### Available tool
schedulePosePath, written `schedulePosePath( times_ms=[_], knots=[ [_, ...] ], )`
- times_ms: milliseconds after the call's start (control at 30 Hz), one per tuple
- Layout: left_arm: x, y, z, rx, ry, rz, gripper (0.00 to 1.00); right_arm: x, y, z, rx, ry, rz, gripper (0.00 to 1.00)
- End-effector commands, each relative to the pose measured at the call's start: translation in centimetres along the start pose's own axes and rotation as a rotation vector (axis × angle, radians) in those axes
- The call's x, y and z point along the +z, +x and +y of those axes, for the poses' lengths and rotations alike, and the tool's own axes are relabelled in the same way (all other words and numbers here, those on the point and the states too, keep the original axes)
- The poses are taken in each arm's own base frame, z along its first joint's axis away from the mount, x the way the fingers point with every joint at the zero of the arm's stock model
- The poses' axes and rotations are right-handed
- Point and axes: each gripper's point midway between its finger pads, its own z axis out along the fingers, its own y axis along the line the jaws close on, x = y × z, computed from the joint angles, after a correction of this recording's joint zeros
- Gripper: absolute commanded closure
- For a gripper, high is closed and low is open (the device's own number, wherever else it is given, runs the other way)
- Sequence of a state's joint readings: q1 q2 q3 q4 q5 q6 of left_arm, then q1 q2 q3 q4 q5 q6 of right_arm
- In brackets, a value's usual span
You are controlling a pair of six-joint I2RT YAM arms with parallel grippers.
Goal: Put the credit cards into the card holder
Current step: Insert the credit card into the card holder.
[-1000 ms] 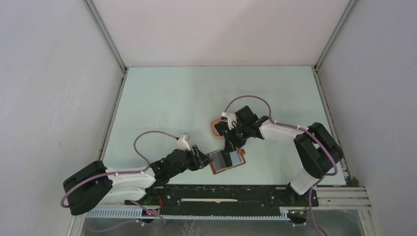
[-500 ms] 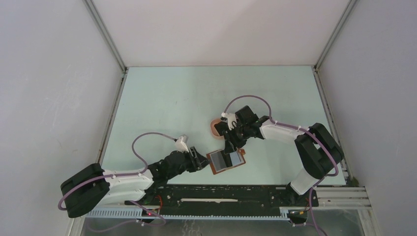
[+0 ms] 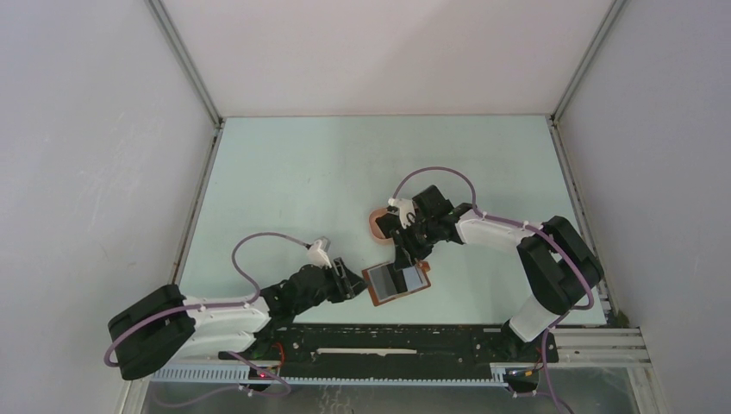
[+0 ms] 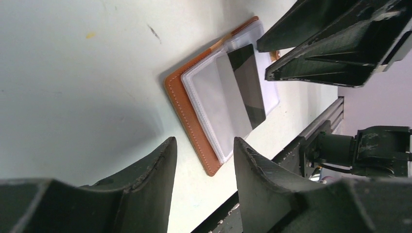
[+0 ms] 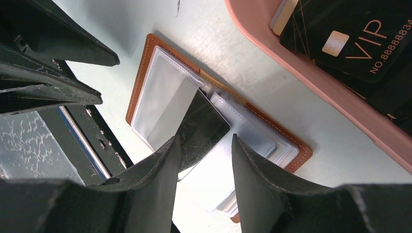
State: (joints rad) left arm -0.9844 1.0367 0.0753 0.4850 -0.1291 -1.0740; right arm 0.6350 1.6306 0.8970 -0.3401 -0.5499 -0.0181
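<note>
Lying open and flat on the pale tabletop (image 4: 73, 73), the brown card holder (image 4: 187, 116) sits just ahead of the left hand (image 4: 204, 150) and directly beneath the right hand (image 5: 204, 141), so it rests between the two. A black card (image 4: 248, 82) lies across its clear sleeves near the fold, one half showing grey through the plastic and the other half bare. The right hand hovers just over this card with its fingers apart, and nothing is clamped between them; whether a tip touches the card cannot be told. The left hand's fingers are likewise apart and empty. Off to the right hand's far side, a pink tray (image 5: 311, 87) holds a black VIP card (image 5: 350, 39) and others beneath it.
</note>
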Motion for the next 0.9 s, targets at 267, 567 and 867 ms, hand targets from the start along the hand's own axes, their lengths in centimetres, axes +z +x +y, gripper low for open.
schedulePosePath(
  times_ms=[267, 567, 867],
  knots=[
    [1.0, 0.9, -0.6, -0.017, 0.004, 0.038, 0.50, 0.0, 0.0, 0.7, 0.011, -0.014, 0.020, 0.52],
    [2.0, 1.9, -1.2, -0.022, 0.026, 0.089, 0.53, 1.0, 0.4, 1.7, 0.060, -0.069, 0.041, 0.54],
    [2.6, 2.2, -1.5, -0.035, 0.042, 0.099, 0.54, 1.6, 0.3, 2.7, 0.092, -0.124, 0.064, 0.54]
  ],
)
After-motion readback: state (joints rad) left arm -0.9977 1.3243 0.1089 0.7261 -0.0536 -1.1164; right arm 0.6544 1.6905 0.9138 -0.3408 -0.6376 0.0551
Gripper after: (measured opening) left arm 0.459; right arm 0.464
